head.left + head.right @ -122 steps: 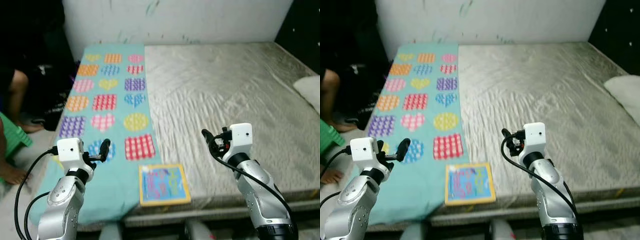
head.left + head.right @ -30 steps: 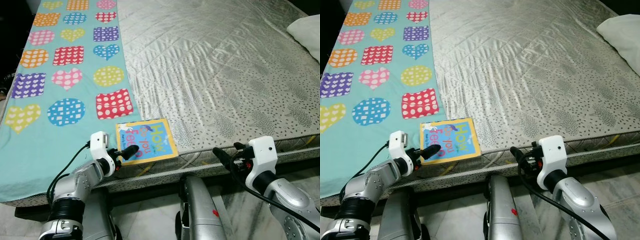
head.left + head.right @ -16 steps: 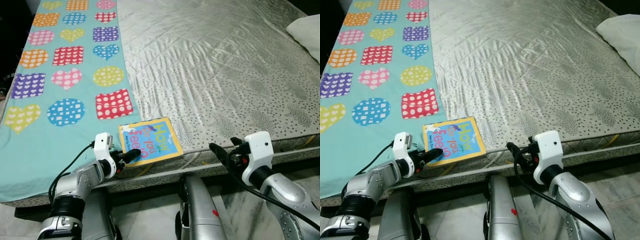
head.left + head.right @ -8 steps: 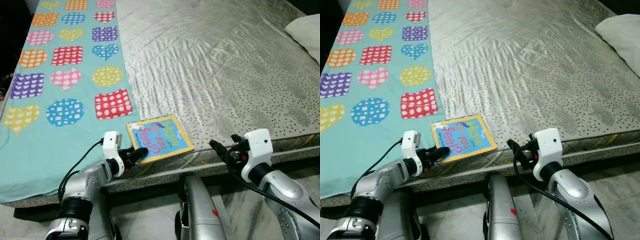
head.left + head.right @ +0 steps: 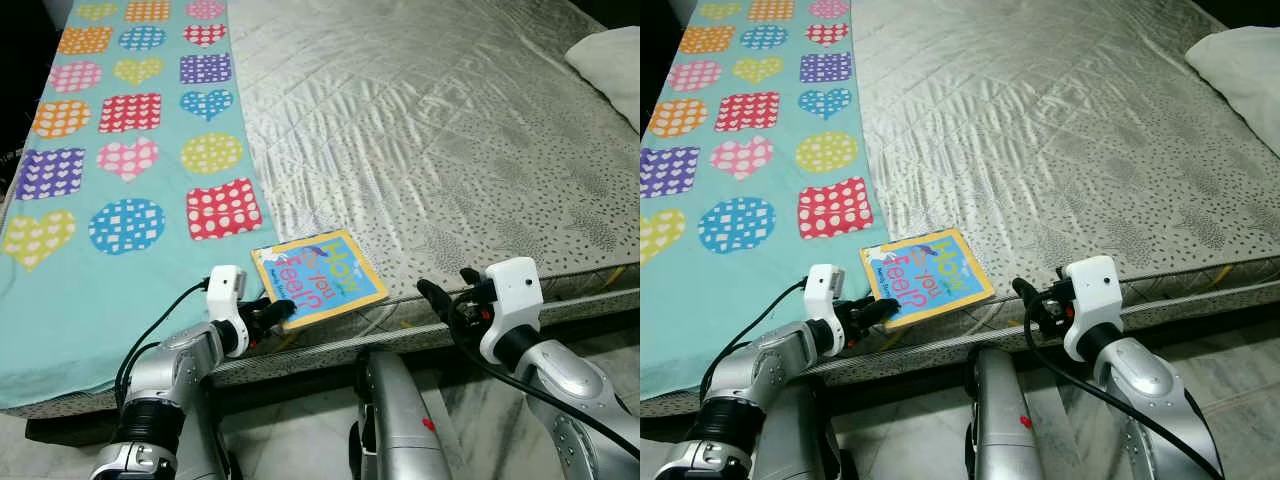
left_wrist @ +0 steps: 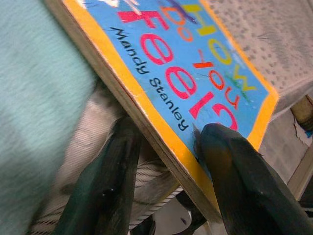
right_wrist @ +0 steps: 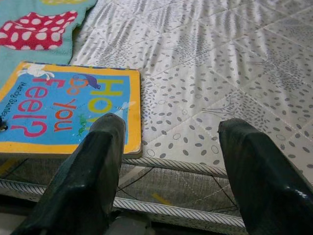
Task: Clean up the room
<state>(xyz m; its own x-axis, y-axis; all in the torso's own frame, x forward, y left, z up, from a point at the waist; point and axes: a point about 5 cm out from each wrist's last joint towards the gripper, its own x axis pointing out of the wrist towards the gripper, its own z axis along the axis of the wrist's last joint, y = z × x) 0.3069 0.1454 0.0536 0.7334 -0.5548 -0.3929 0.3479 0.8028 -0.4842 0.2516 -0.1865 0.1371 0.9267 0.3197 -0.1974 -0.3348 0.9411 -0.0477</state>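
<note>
Now straddling the near corner of the board book (image 5: 318, 276) with the open left claw (image 5: 277, 312), one finger above the cover, one below. Book flat at the bed's (image 5: 450, 150) near edge, six o'clock, partly on the teal blanket (image 5: 90, 270). Probably stiff, light, glossy; best gripped deeper along the spine. Right claw (image 5: 1032, 303) spread, hovering at four o'clock.

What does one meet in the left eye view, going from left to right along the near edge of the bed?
Left hand → book → right hand.
</note>
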